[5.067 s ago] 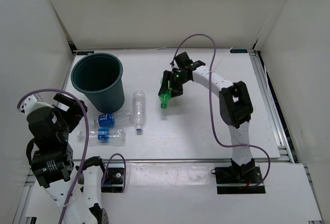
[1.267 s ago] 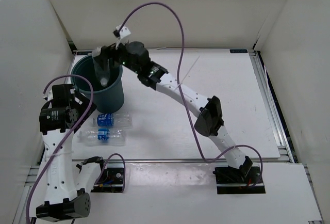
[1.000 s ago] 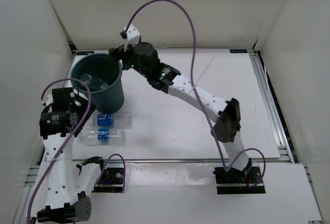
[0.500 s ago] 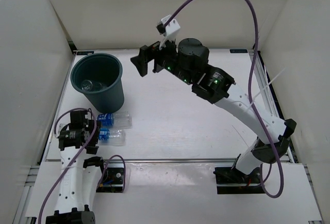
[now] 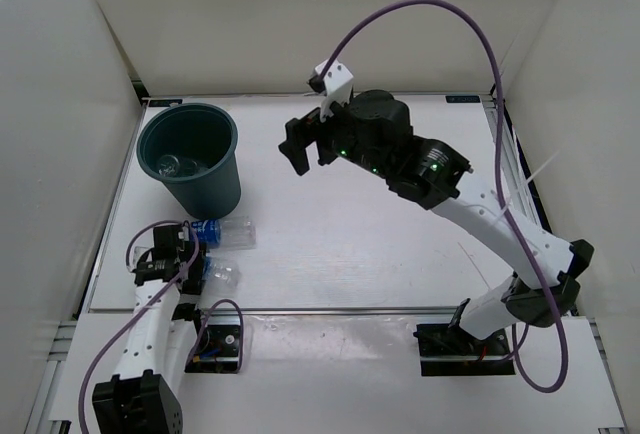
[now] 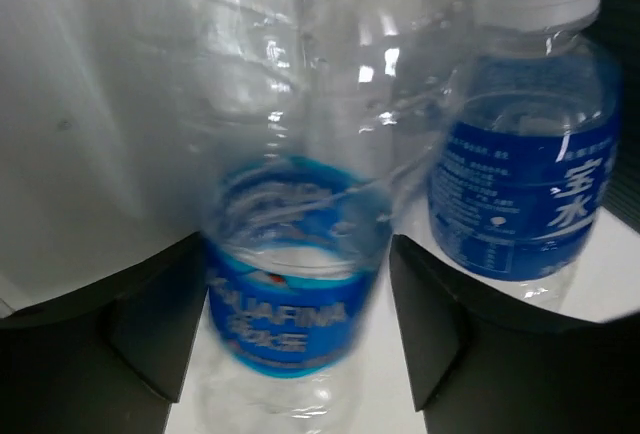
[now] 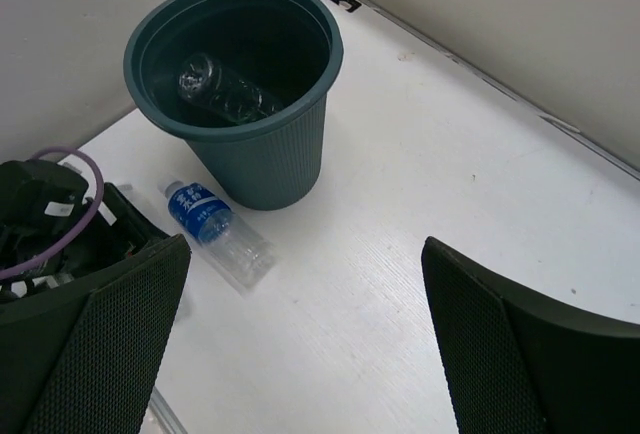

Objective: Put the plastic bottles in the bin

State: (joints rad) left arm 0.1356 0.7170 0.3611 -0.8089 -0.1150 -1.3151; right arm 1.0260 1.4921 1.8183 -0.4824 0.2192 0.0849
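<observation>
A: Far left first. What do we log for the left gripper point(image 5: 172, 259)?
B: We see it low over the table point(image 5: 380, 244) at the near-left corner. Its fingers point(image 6: 150, 334) stand one on each side of the Aquafina bottle point(image 6: 290, 304), right at the blue label. The wrist view is blurred, so we cannot tell whether they press the plastic or only flank it.
A: And the bottle itself?
B: Lying on its side on the table, between those fingers. Just beside it we have the second blue-label bottle point(image 6: 525, 189), the one with Chinese print. It also lies flat, close to the foot of the bin point(image 5: 215, 192). We can't say if it touches the bin.
A: Bin next.
B: Upright at the far left of the table. In the right wrist view we see a clear bottle point(image 7: 220, 92) lying inside at the bottom.
A: Right side?
B: The right gripper point(image 5: 303, 141) hangs high above the middle of the table, jaws spread wide and empty. It is well apart from the bin and both loose bottles.
</observation>
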